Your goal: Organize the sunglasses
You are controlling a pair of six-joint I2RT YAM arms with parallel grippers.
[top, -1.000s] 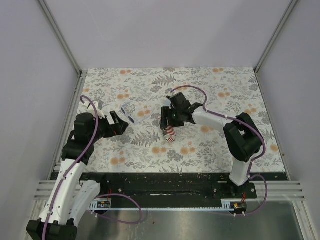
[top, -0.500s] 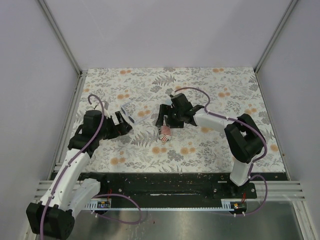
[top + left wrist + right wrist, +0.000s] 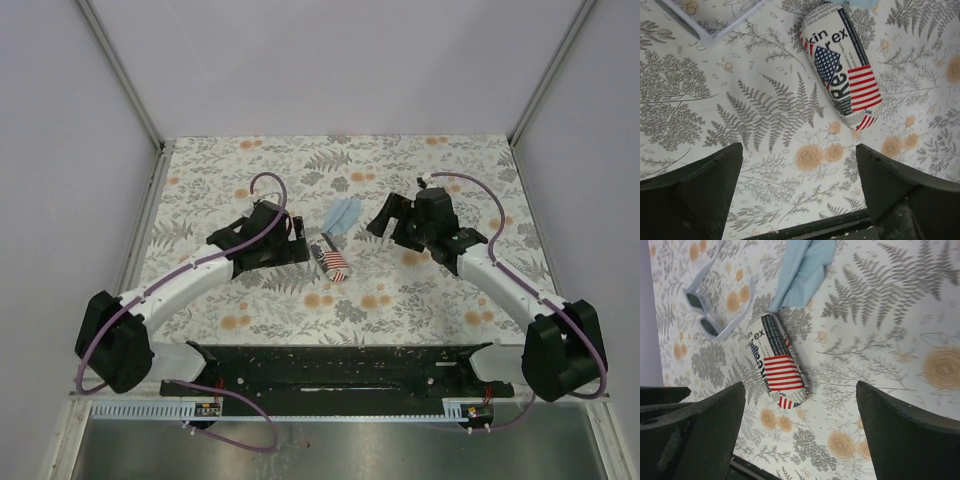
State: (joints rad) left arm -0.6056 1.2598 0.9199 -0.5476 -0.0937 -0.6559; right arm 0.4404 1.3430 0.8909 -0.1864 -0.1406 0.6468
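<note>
The sunglasses (image 3: pixel 715 305), with dark lenses and a thin pale frame, lie flat on the table left of the case. Only a frame corner (image 3: pixel 705 27) shows in the left wrist view, and the left arm hides them in the top view. The closed stars-and-stripes case (image 3: pixel 333 262) lies at the centre, also in the left wrist view (image 3: pixel 845 70) and the right wrist view (image 3: pixel 777 365). My left gripper (image 3: pixel 298 243) (image 3: pixel 799 165) is open and empty, just left of the case. My right gripper (image 3: pixel 380 218) (image 3: pixel 800 400) is open and empty, right of the case and apart from it.
A light blue cloth (image 3: pixel 343 215) (image 3: pixel 805 270) lies crumpled just behind the case. The black base rail (image 3: pixel 330 365) runs along the near edge. Grey walls and metal posts close in the floral table (image 3: pixel 450 290) on three sides.
My right gripper has let go of the case and pulled back to the right, uncovering the blue cloth. My left arm has moved a short way to the right, beside the case.
</note>
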